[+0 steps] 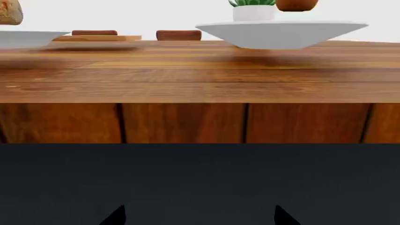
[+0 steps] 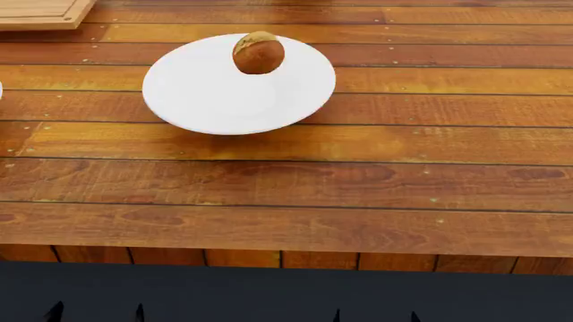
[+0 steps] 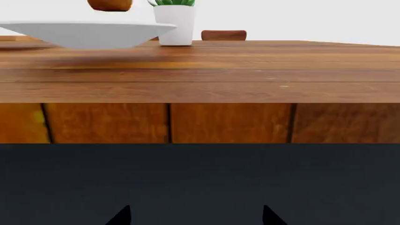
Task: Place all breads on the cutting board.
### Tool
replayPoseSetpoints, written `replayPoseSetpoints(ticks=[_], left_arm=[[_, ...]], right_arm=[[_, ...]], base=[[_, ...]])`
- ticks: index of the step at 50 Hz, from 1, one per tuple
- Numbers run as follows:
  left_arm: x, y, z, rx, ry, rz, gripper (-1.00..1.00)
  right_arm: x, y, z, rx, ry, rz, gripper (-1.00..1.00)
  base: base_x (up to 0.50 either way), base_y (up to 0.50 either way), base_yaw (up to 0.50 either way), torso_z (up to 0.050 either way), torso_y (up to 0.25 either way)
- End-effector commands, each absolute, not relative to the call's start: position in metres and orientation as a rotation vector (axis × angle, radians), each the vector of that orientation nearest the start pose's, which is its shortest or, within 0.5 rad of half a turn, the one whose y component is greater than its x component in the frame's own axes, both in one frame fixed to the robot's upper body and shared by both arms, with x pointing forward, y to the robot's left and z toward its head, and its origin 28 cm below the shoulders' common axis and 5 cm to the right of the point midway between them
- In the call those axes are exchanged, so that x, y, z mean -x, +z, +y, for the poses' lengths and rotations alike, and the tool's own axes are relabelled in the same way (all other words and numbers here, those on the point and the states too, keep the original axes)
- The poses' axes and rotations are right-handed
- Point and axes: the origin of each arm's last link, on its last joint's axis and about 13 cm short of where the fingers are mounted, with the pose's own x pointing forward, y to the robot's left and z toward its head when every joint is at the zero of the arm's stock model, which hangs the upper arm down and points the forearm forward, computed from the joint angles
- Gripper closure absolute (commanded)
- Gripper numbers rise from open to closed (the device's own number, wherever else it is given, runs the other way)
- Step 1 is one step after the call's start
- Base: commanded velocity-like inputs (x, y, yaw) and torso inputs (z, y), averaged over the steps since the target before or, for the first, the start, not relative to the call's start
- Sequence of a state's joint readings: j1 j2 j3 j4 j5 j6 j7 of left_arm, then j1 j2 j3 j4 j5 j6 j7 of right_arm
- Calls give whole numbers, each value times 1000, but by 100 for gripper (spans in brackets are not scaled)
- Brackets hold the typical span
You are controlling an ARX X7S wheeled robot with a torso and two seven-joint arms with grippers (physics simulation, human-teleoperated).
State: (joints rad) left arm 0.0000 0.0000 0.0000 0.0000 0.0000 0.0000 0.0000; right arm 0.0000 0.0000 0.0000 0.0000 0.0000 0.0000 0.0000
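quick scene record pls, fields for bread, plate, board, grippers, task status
bread: round roll on the white plate, toward its far side
plate: on the table, nearer than the cutting board
cutting board: only a corner in head view, far left, no bread seen on that part
left gripper: low, before the table edge, open, empty
right gripper: same, open, empty
other: potted plant behind the plate
task status: roll not yet on board

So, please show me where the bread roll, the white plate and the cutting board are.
bread roll [image 2: 257,53], head view, on its brown crust.
white plate [image 2: 201,100], head view, on its bare face.
cutting board [image 2: 40,13], head view, on the corner in view.
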Motion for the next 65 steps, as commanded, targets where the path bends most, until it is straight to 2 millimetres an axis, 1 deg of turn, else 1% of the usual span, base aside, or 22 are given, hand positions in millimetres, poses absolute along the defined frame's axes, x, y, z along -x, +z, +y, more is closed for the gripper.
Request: replayPoseSetpoints(ticks=[1,13,29,33,58,65], left_arm=[[-209,15,207,0,5,0,-100],[-210,14,206,9,-7,-7,-100],[-208,14,205,1,-12,-22,-100],[-209,14,205,-1,-16,-20,-100],[-208,16,205,9,-17,-38,-100],[-207,15,205,7,-22,-42,-100]], right_arm=[[-210,14,-96,0,0,0,-100],[-211,14,-96,21,-19,0,-100],[-211,12,-96,43,-17,-10,-100],[-211,13,-95,19,-2,-9,-100],[-211,12,-95,31,-6,-10,-100],[-210,13,-95,27,-2,-5,-100]], base=[[0,0,0,0,0],[0,0,0,2,0],[0,0,0,49,0],[0,0,0,50,0],[0,0,0,50,1],[0,198,0,0,0]])
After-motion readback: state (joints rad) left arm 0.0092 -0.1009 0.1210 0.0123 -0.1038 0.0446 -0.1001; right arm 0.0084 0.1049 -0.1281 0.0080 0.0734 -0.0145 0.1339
